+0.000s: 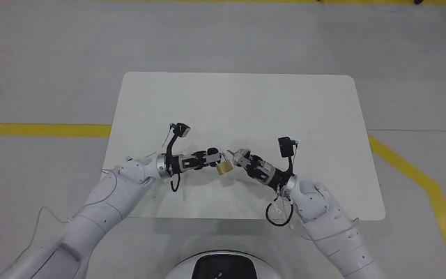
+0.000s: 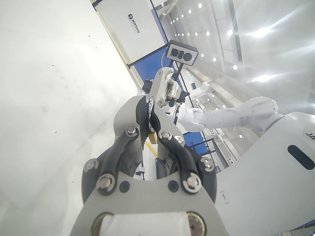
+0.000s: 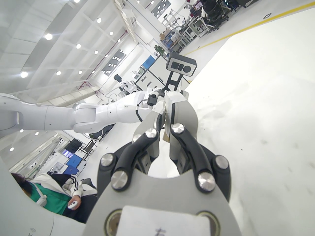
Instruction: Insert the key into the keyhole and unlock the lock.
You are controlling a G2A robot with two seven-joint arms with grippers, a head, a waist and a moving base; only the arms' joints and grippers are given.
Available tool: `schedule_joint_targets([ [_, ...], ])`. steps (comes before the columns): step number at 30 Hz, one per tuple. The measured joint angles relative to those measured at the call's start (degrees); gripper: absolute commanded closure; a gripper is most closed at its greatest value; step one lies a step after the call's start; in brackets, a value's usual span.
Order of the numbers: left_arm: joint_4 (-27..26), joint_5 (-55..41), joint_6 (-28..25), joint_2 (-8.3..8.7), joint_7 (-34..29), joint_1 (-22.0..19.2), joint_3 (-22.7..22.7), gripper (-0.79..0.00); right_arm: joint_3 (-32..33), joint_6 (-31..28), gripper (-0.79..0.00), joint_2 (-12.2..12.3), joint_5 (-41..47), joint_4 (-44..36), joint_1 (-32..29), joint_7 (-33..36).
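Gripping lock (image 1: 224,167): left gripper (image 1: 217,155) clamped on it | right gripper (image 1: 237,155) pinching key (image 3: 165,110), just beside lock.

Large indoor robotics lab or test hall. High white ceiling on white beams, with rows of round lamps (image 3: 48,36). Smooth grey floor (image 1: 209,35) marked with yellow lane tape (image 1: 49,130). Plain white desk (image 1: 279,97) standing alone in an open bay. Blue-framed white partition panels (image 2: 128,23) along one side. Farther back: benches and racks of equipment (image 3: 189,30), black office chair (image 3: 209,6), lit screens (image 3: 70,148), another white robot (image 3: 125,85) standing among them.
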Motion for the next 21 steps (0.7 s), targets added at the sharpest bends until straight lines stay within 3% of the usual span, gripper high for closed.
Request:
schedule_joint_targets([
  [6,1.12,-8.26,2.24,0.27,-2.25,-0.09,-0.96,0.0,1.2,-0.38,0.0,-0.07,2.65,0.27,-0.06,-1.61],
  [10,3.4,-0.9,0.89,0.57,-0.89,-1.54,-1.35,0.0,2.2,-0.11,0.0,-0.07,5.17,0.81,0.06,-2.0],
  [16,3.17,-0.69,1.09,0.56,-0.86,-1.4,-1.35,0.0,2.52,0.21,0.0,-0.05,5.97,1.05,0.15,-1.98],
  [21,-0.18,-4.69,6.53,0.49,-1.94,0.78,-2.08,0.0,2.52,0.2,0.0,-0.05,5.97,1.04,0.15,-1.98],
])
